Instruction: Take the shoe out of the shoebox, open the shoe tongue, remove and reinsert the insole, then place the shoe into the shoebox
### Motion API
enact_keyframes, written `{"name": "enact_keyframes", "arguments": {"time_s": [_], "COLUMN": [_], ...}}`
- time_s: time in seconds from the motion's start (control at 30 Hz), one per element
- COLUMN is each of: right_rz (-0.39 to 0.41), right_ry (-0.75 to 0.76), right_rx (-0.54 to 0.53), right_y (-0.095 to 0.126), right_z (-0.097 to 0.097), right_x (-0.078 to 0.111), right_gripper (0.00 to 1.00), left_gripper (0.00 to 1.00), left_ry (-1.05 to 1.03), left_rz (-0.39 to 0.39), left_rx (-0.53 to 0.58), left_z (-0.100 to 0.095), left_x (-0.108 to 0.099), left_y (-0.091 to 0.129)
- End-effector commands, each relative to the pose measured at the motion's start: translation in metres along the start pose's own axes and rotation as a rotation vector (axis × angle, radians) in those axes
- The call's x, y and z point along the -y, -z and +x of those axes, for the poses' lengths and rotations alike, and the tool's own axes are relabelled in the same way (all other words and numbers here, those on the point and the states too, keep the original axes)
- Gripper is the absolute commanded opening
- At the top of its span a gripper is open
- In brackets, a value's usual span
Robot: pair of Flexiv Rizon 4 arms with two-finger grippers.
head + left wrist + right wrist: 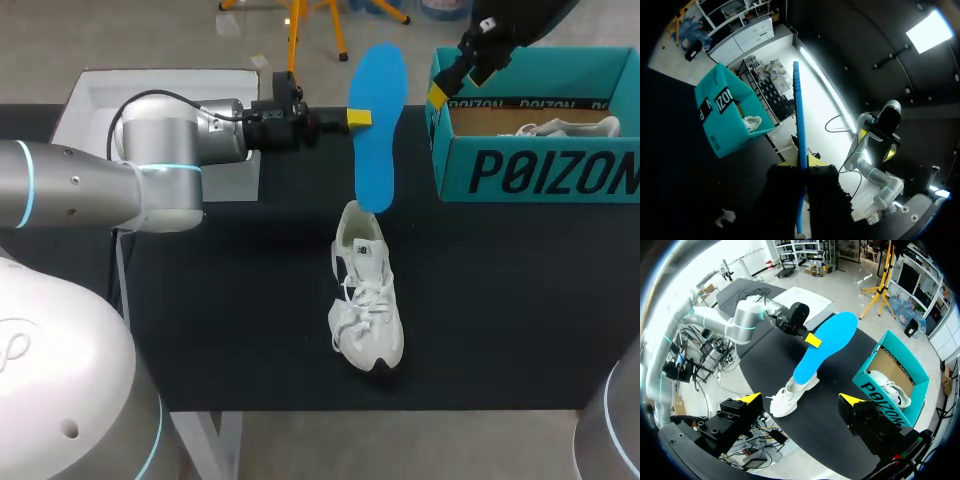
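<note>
Item, lower middle of the head view: white shoe (366, 300) (790, 395), one, upright on its sole on the black counter (250, 330), toe toward the lower edge of the frame, heel toward the upper, laces lying loose over the tongue. Item, centre to upper middle: blue insole (379, 125) (799, 150) (822, 347), one, held off the counter and standing roughly on end above the shoe's heel; its lower end sits at the heel opening, possibly touching it, though contact cannot be confirmed. Item, upper left to centre: left gripper (358, 118) (801, 172), reaching in level from the left of the frame, fingers clamped on the insole at its left edge about midway along; in the left wrist view the insole shows edge-on as a thin blue line running out between the fingers. Item, upper right: teal shoebox (540, 170) (722, 125) (890, 385), one, open, standing on the counter well apart from the shoe, with a second white shoe (570, 127) (890, 387) lying inside. Item, upper right corner: right gripper (445, 90) (801, 399), raised above the shoebox's left wall, fingers spread wide apart with nothing between them.
</note>
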State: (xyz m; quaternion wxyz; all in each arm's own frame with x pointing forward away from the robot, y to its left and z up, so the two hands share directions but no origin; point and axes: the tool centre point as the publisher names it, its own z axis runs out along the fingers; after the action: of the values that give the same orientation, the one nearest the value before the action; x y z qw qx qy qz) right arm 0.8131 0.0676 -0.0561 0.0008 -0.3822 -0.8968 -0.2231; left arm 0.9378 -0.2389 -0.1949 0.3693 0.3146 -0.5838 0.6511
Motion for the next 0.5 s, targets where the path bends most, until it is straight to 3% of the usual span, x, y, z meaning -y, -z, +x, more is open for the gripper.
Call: {"name": "enact_keyframes", "arguments": {"time_s": [0.03, 0.13, 0.27, 0.5], "right_rz": [0.002, 0.028, 0.046, 0.037], "right_ry": [-0.001, -0.059, -0.057, -0.025], "right_rx": [0.002, 0.037, 0.111, 0.098], "right_y": [-0.001, 0.000, -0.009, -0.024], "right_z": [0.000, 0.004, 0.026, 0.058], "right_x": [-0.001, 0.001, -0.006, -0.019], "right_gripper": [1.00, 1.00, 1.00, 1.00], "left_gripper": [0.00, 0.00, 0.00, 0.00], "left_ry": [0.001, 0.001, 0.001, 0.001], "left_rz": [-0.005, -0.005, -0.005, -0.005], "left_rx": [-0.001, -0.001, -0.001, -0.001], "left_z": [-0.001, -0.001, -0.001, -0.001], "left_x": [0.001, 0.001, 0.001, 0.001], "left_y": [0.000, 0.000, 0.000, 0.000]}}
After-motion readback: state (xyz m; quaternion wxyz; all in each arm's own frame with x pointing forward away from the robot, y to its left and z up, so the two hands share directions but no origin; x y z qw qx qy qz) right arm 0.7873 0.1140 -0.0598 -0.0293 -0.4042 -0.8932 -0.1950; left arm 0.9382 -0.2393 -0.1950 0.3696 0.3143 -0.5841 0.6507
